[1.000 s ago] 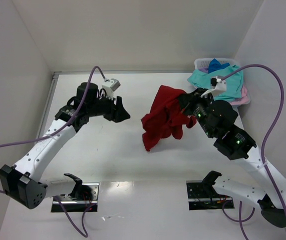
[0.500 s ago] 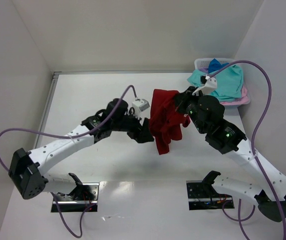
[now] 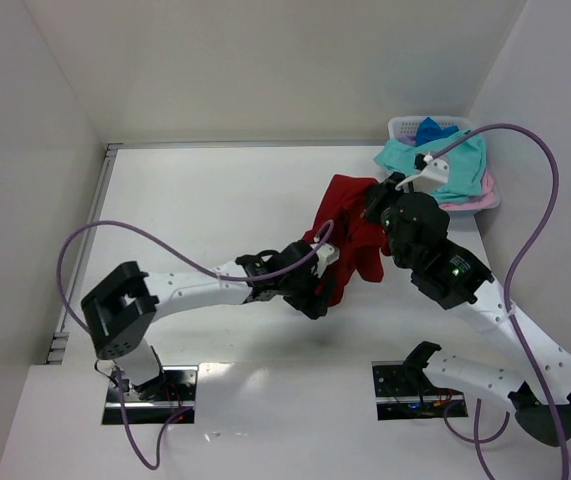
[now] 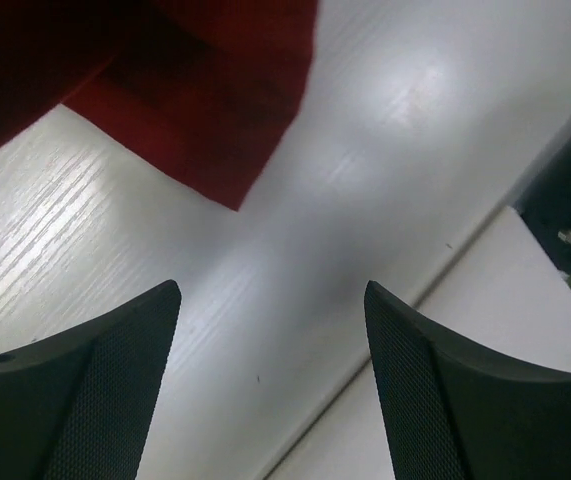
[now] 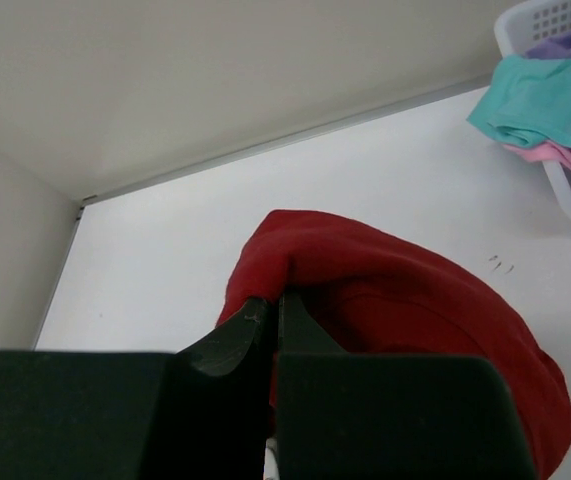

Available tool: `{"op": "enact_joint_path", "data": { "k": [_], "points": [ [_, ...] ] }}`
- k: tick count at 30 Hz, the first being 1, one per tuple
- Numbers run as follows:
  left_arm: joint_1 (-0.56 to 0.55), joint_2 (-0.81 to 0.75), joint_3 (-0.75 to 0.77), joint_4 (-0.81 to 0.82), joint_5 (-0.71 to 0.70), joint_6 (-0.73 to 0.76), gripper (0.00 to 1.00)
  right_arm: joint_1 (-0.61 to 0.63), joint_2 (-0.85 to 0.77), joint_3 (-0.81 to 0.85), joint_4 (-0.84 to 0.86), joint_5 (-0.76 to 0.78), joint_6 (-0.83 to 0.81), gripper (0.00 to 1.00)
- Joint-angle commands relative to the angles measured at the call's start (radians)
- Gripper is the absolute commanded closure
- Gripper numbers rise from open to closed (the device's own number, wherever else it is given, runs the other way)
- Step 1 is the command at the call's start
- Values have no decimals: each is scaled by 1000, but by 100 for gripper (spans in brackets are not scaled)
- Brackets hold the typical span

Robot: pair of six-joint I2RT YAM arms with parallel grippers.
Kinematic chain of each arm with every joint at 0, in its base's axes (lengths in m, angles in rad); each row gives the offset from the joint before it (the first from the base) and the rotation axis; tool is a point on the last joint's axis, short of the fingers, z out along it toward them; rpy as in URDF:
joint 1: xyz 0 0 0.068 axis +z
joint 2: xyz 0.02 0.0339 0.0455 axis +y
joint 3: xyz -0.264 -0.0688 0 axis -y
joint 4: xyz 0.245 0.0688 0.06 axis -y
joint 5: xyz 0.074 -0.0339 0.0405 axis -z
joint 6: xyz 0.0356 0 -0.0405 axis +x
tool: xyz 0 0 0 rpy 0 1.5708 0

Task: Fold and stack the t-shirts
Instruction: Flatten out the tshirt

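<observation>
One-point hold on dark red t-shirt (image 3: 350,222), hanging bunched over mid-table, clamped tight in right gripper (image 5: 273,300). Left gripper (image 4: 270,290) spread wide, empty, just below hem (other t-shirts (image 3: 445,162) heaped on basket (image 3: 402,124)). Risk: pinching doubled layers, twisting cloth.

A pale slotted basket (image 3: 405,126) sits far right on the white table (image 3: 195,200).

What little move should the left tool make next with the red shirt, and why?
Probably ease the left tool forward to the hanging corner of the red t-shirt and close on it. Its jaws are open and empty, with that corner just ahead, while the right tool pinches the shirt's top and holds it up. Two grips would help spread it flat for folding.
</observation>
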Motion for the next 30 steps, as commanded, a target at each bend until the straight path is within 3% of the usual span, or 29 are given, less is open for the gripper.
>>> {"op": "enact_joint_path", "data": {
  "k": [1, 12, 20, 30],
  "points": [
    [-30, 78, 63, 41, -114, -45, 18, -15, -19, -20, 39, 45, 15, 100],
    [-40, 165, 73, 150, -301, -135, 19, -15, -65, -39, 28, 54, 25, 100],
    [-40, 270, 117, 167, -283, -147, 21, -15, -74, -39, 19, 63, 25, 100],
    [-40, 299, 96, 228, -315, -156, 32, -15, -83, -58, 19, 53, 25, 100]
  ]
}}
